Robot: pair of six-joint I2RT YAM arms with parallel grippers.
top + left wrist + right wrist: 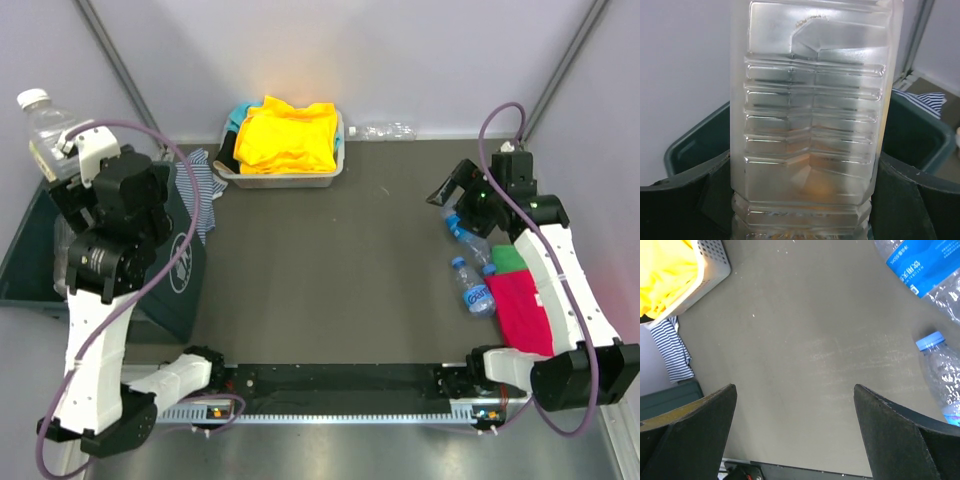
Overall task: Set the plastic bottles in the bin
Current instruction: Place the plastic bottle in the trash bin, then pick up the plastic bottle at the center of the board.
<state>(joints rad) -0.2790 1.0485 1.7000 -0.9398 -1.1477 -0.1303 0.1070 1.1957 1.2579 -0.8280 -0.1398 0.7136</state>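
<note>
Left gripper (pixel 62 165): raised high at the left edge of the worktop, fingers (pixel 685 195) clamped on either side of a clear ribbed bottle (pixel 42 125). The bottle stands roughly upright, white cap on top. In the left wrist view its body (pixel 810 125) fills the gap between the fingers, with the bin (pixel 695 145) open beneath it.

Bin (pixel 22 265): dark green, deep, against the left edge. A striped cloth (pixel 195 185) lies beside its far corner.

Right gripper (pixel 447 195): jaws spread wide, holding nothing, hovering over bare tabletop near the right edge. Fingers apart in the right wrist view (pixel 795 415).

Loose bottles by the right edge: a blue-capped bottle (pixel 468 238) just beside the right gripper, and a blue-labelled bottle (pixel 480 290) nearer the front. Both lie on their sides next to a red cloth (pixel 525 310) and a green cloth (pixel 508 258).

One more flattened clear bottle (pixel 388 131) lies along the far edge, just right of the white tray (pixel 285 180) of yellow cloth (pixel 285 135).
</note>
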